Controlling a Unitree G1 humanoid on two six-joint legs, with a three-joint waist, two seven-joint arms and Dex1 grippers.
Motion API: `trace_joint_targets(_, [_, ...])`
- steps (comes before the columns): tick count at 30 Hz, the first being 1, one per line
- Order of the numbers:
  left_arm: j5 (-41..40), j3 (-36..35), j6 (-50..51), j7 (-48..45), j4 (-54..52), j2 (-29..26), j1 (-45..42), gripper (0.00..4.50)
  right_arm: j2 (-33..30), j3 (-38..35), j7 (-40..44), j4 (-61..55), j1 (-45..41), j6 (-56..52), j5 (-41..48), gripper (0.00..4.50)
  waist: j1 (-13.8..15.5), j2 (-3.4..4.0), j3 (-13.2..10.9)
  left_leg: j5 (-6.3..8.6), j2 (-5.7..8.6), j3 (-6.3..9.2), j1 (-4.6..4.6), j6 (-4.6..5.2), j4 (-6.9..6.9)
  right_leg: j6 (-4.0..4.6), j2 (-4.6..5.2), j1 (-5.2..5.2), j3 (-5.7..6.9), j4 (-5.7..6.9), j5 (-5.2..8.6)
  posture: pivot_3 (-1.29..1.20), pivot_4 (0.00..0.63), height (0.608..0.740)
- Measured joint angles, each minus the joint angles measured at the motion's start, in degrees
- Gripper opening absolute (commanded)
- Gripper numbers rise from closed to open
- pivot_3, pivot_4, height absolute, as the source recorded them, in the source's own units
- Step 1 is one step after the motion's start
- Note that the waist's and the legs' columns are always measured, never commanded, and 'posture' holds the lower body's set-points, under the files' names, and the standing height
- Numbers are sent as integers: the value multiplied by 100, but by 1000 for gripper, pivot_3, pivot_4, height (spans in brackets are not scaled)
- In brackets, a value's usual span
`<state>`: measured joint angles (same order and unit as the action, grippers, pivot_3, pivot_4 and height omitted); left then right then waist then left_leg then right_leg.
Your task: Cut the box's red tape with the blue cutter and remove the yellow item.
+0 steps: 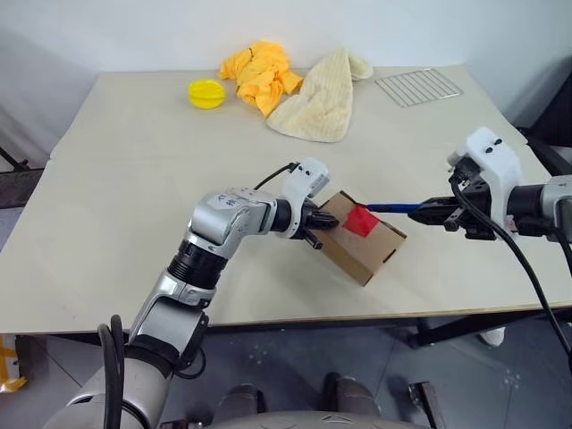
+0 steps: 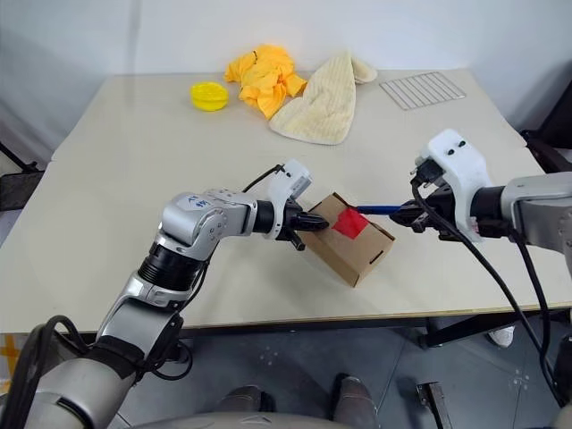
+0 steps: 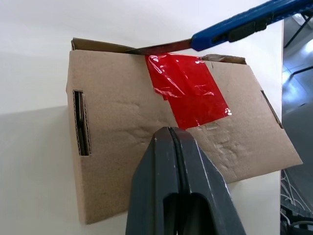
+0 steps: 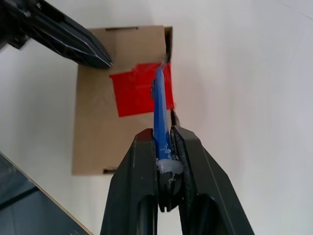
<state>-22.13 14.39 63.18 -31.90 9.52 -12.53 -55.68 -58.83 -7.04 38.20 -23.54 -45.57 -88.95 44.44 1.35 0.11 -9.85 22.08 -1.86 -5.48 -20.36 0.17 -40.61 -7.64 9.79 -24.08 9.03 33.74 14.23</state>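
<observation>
Box (image 1: 362, 241) taped closed – contents hidden – blue cutter (image 1: 393, 207) at red tape (image 1: 360, 221)

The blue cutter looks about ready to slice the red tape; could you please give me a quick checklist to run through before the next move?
1. Right gripper clamped on the blue cutter: ok.
2. Blade tip at the red tape, by the box edge: ok.
3. Left gripper shut, fingertips pressed against the box to steady it: ok.
4. Left gripper away from the blade's line: ok.
5. Tape already cut through: no.
6. Yellow item inside the box: cannot tell, flaps closed.
</observation>
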Motion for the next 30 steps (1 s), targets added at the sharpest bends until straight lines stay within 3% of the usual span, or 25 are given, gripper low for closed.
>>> trace_joint_targets(12, [229,19,-133,73,47,62,30,0,10,660,185,509,-378,273,-199,150,-66,-4,4,0,-6,5,28,0,-21,11,0,38,2,2,-7,0,150,740])
trace_joint_targets(30, [581,25,-501,-21,270,118,29,0,320,2002,956,1854,-1307,1214,-1239,150,-253,-21,22,1,-15,3,46,0,-32,22,-1,52,-1,8,-18,0,150,740])
